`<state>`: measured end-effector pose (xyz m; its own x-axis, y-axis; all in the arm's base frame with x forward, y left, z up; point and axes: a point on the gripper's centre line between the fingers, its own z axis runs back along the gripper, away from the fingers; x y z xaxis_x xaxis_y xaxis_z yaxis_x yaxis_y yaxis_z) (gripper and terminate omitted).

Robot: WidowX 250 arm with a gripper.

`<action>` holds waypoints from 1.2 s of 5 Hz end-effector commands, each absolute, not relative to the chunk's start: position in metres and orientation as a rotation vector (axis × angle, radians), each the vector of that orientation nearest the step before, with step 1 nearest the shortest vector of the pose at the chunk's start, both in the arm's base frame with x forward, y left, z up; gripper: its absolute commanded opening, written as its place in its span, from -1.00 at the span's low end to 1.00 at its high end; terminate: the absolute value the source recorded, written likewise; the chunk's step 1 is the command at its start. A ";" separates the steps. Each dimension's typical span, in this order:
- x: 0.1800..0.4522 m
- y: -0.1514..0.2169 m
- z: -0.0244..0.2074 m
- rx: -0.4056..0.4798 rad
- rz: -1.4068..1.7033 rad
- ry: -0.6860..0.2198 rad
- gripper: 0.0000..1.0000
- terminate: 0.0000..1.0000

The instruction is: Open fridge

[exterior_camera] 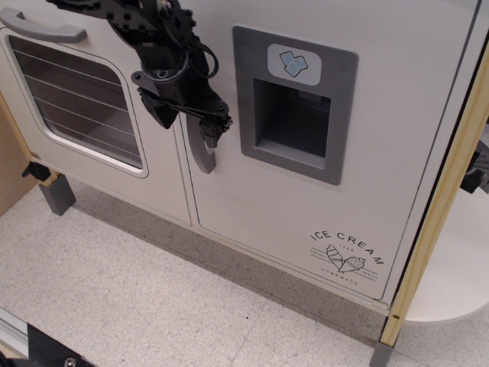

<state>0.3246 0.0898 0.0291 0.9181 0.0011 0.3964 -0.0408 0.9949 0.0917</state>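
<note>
One view only, and we list what it holds. Item: the black robot gripper (192, 127) on its black jointed arm (130, 19), which enters from the top left. We see its fingers (212, 130) at the curved grey vertical handle (200, 153), one dark fingertip just right of the handle's upper part and the other, on the left, in plain view left of the handle. Whether the jaws are pressed onto the handle or merely straddle it we cannot tell, as the contact is hidden.

Item: the large white toy fridge door (306, 206), directly behind and to the right of the jaws, flush with the cabinet front and shut. Just right of the jaws sits its grey recessed ice-dispenser panel (294, 103), with a small ice-cube label at its top. Well below and right of the jaws we read the "ICE CREAM" logo (348, 254).

Item: the white oven door (84, 115) with a barred window, left of the jaws, and its horizontal grey handle (42, 27) up and left of them.

Item: the pale speckled floor (153, 298), below the jaws; a light wooden post (439, 206) far to their right
</note>
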 end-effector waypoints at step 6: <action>0.268 0.097 0.048 0.068 -0.090 -0.378 -1.00 -1.00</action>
